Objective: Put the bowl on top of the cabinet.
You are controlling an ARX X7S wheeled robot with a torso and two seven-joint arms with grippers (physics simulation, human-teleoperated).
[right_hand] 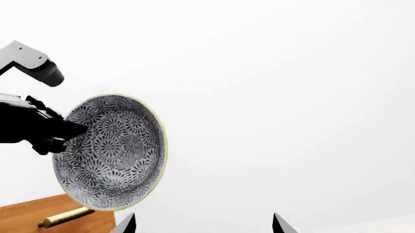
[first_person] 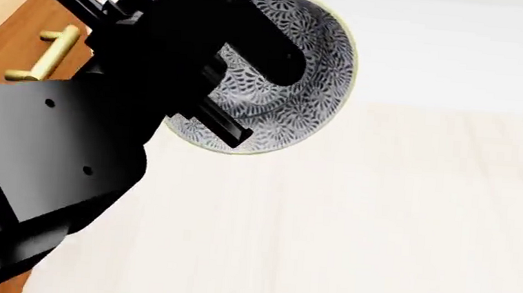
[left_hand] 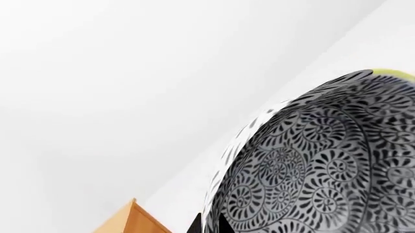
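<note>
**Midway: bowl aloft, cabinet top not yet reached**

Plainly the step in hand is the carry; the left gripper (first_person: 233,82) is clamped on the bowl (first_person: 285,79), one finger (first_person: 260,39) lying across the patterned inside and another (first_person: 210,119) low by the rim; the bowl is tilted steeply, almost on edge, and touches no surface in any view. From the head view it hangs in front of a pale wall, just beside the cabinet (first_person: 12,32), whose brass handle (first_person: 52,52) shows past the arm; in the right wrist view the bowl (right_hand: 110,153) sits above a corner of the cabinet (right_hand: 45,213) and its handle (right_hand: 65,218), so it looks to be at about the height of the top edge, though whether it clears the top cannot be told from these pictures. The left wrist view gives only the bowl's patterned inside and rim close up and a wedge of the cabinet (left_hand: 133,221).

The right gripper (right_hand: 202,224) holds nothing; its fingertips stand well apart at the frame's edge.

The next move likely calls for bringing the bowl over the top, then rolling the wrist until the rim is level and the base faces down; lowering should wait for that, since a tilted bowl set down on its edge would probably roll or tip; release belongs only after the base rests flat.
</note>
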